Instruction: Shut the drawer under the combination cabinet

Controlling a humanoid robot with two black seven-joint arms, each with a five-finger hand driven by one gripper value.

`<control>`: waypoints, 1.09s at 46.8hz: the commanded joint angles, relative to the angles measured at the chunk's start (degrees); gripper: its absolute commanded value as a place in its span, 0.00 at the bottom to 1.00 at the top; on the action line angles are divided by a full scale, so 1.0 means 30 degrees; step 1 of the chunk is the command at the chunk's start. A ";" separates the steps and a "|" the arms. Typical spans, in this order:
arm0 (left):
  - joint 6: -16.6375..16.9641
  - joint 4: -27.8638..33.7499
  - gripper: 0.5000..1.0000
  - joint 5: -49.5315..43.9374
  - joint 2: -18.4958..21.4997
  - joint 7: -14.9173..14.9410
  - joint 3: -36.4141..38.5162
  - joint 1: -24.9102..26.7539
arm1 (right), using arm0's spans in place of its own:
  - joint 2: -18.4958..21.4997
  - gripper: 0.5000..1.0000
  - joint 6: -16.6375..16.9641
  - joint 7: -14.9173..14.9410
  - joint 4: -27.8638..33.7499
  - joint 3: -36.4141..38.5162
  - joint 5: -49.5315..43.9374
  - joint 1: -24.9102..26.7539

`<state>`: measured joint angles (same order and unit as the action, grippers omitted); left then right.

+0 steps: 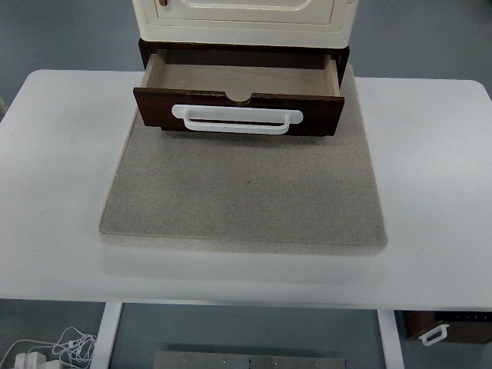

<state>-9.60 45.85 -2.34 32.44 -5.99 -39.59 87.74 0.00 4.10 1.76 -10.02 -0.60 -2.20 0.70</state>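
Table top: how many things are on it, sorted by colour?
Cream: 1, the cabinet
Dark brown: 1, the open drawer with a white handle
Grey: 1, the mat
Total: 3

Single head view from high on the near side, angled forward and down over the white counter (430, 192), near edge low in frame, cabinet (242, 11) cropped at top, floor visible below.
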 commanded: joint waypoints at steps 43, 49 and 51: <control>-0.0988 1.1871 0.99 0.5113 0.0086 0.0091 0.6836 0.1515 | 0.0000 0.90 0.0010 -0.0002 0.0000 -0.0005 0.0000 -0.0028; -0.1017 1.2811 0.99 0.6899 -0.0089 0.0237 0.8301 0.1662 | 0.0000 0.90 0.0010 -0.0002 0.0000 0.0024 0.0000 -0.0027; -0.1017 1.2870 0.99 0.7572 -0.0235 0.0383 0.8770 0.1691 | 0.0000 0.90 0.0010 -0.0002 0.0000 -0.0005 0.0000 -0.0028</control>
<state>-12.56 83.98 17.35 32.41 -5.38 -15.50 92.73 0.00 4.12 1.75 -10.02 -0.60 -2.20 0.67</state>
